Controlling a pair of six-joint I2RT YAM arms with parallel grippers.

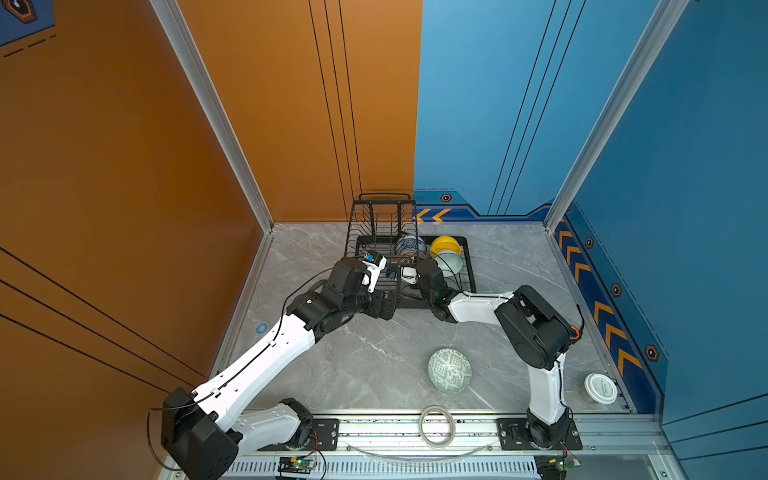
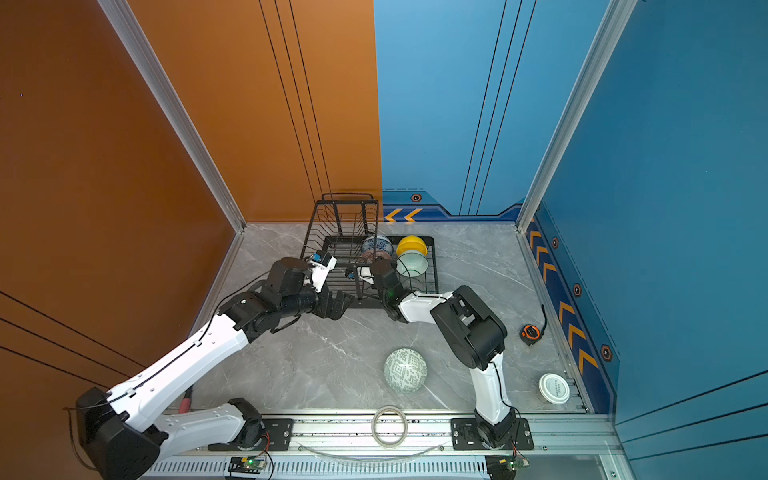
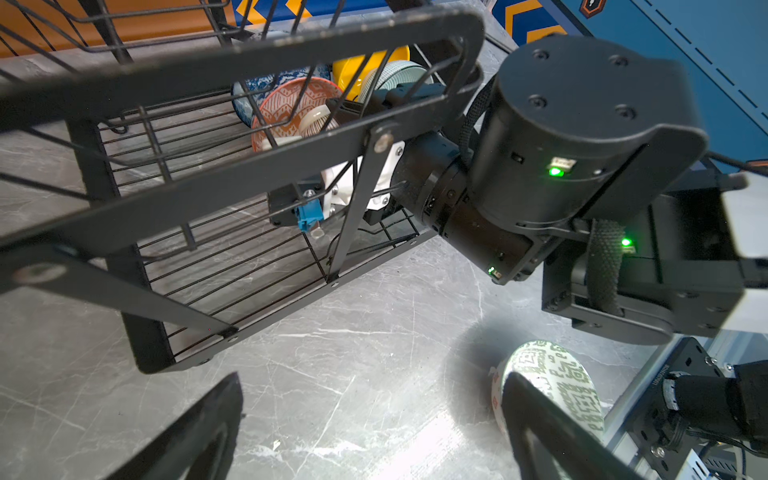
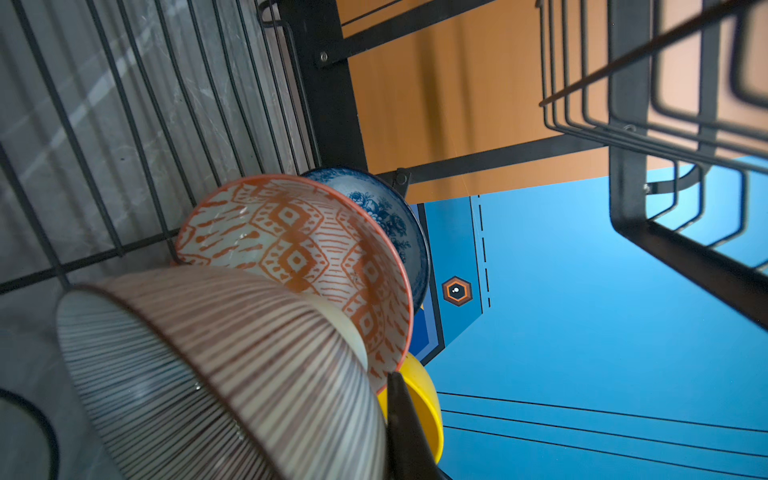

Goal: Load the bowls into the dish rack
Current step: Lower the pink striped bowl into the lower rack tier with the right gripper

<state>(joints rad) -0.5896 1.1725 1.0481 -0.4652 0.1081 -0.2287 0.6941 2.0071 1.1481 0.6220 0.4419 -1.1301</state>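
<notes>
Jaws of right gripper [image 4: 392, 411] pinch the striped bowl [image 4: 208, 365] by its rim inside the dish rack [image 3: 143, 332], mid-frame in both top views, beside racked orange-diamond [image 4: 299, 245], blue floral [image 1: 409, 244], yellow [image 1: 444, 245] and pale green [image 1: 448, 262] bowls; left gripper [image 3: 365, 428] jaws stand wide, empty; maze bowl [image 1: 450, 370] sits on desk [image 1: 353, 365], lower centre, not yet loaded.

On my screens the grey marble tabletop [image 1: 374, 353] carries the black dish rack [image 1: 469, 266] against the back wall. The maze-patterned bowl [image 1: 450, 370] sits alone toward the front, well apart from the rack. I also see a white lidded tub [image 1: 600, 388] in the front right corner, an orange-black tape measure [image 2: 531, 331] by the right wall, and a tape ring [image 1: 436, 427] on the front rail [image 1: 374, 430].
</notes>
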